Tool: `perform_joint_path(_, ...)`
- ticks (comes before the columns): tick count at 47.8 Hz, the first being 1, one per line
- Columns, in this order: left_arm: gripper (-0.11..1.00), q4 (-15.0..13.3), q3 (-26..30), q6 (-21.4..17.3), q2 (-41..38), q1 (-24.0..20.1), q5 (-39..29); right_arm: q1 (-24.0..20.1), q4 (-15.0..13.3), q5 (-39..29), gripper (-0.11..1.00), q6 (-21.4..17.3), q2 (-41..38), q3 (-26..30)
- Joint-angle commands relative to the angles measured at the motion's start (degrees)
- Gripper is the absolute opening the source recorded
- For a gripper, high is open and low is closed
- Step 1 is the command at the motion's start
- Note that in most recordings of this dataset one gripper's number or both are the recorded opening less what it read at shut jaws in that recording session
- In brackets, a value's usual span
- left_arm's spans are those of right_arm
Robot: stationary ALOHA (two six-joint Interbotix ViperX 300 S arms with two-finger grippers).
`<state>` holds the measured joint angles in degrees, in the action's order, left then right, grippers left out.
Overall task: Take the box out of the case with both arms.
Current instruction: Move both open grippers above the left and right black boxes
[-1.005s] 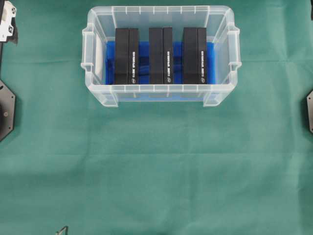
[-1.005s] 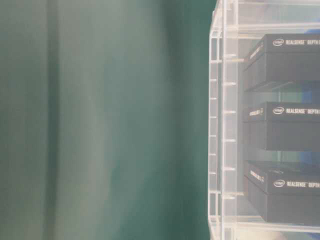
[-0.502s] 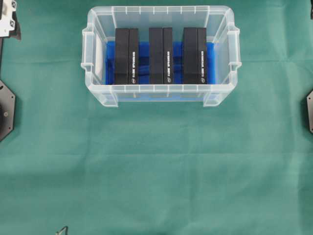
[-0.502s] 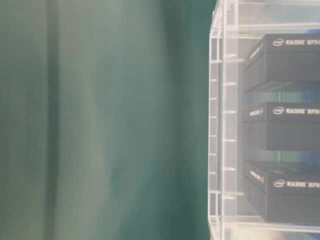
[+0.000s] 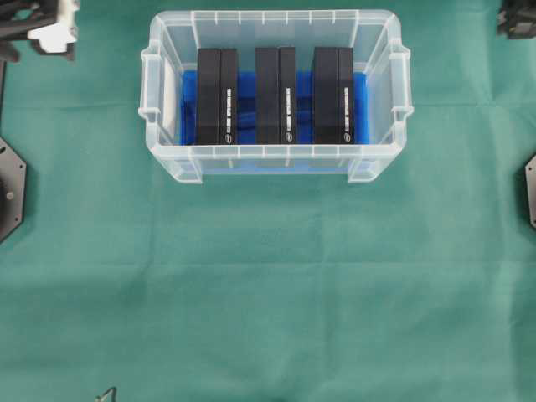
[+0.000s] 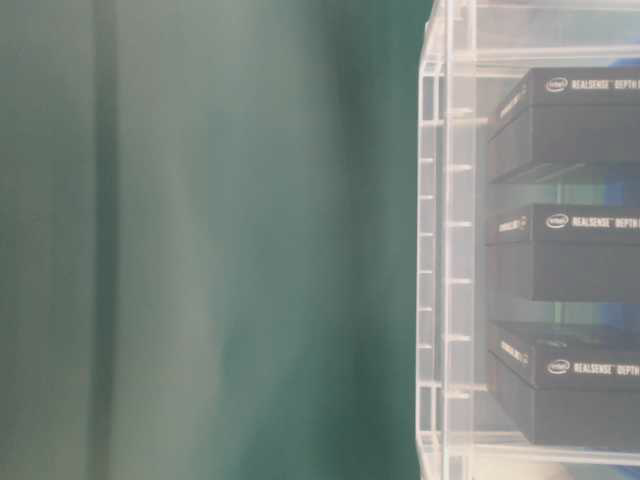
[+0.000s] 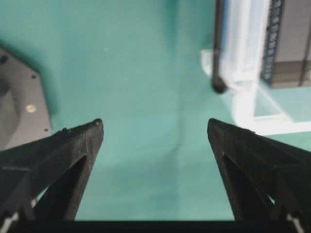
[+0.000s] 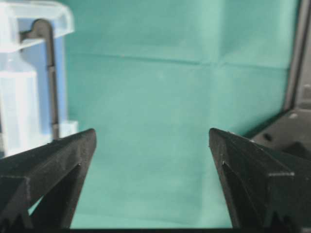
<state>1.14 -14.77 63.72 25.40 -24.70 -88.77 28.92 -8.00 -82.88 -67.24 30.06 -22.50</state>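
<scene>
The clear case [image 5: 276, 152] stands at the top middle of the green cloth, with a blue sheet [image 5: 245, 105] on its bottom. Three black boxes stand in it side by side: left [image 5: 217, 95], middle [image 5: 275, 95], right [image 5: 333, 95]. They also show through the case wall [image 6: 450, 250] in the table-level view. My left arm [image 5: 42, 21] is at the top left corner and my right arm [image 5: 515, 18] at the top right, both outside the case. The left gripper [image 7: 154, 124] is open and empty over the cloth, with the case's corner [image 7: 243, 58] ahead to its right. The right gripper [image 8: 151, 131] is open and empty, with the case's handle [image 8: 29, 29] to its left.
Black arm base plates sit at the left edge [image 5: 10, 188] and the right edge [image 5: 529, 191] of the table. A small dark wire object [image 5: 106, 394] pokes in at the bottom edge. Green cloth covers the table.
My left arm has moved right, further into the top left corner. My right arm has come into view at the top right corner. The case and boxes have not moved.
</scene>
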Motion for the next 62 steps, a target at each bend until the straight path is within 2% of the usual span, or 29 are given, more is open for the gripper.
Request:
perform_joint_path(1,0.91,0.09,3.34,0.26,-2.11,0.97,0.18,-1.58,0.35,1.49,0.95,-0.97,-1.49,2.29)
perform_joint_path(10,0.91,0.18,7.29,0.35,-6.68,2.46,0.18,-5.19,0.35,3.96,0.95,-3.43,-6.68,5.54)
perform_joint_path(37,0.91,0.18,18.02,2.64,-18.54,6.86,-0.26,-10.63,0.62,4.22,0.95,-3.52,-21.88,20.3)
perform_joint_path(50,0.91,0.26,22.85,2.2,-23.03,7.12,-0.26,-11.95,0.62,4.22,0.95,-3.52,-24.79,23.82)
perform_joint_path(62,0.91,0.35,24.52,2.2,-24.52,7.21,0.0,-13.1,0.7,4.22,0.95,-3.52,-26.81,26.37)
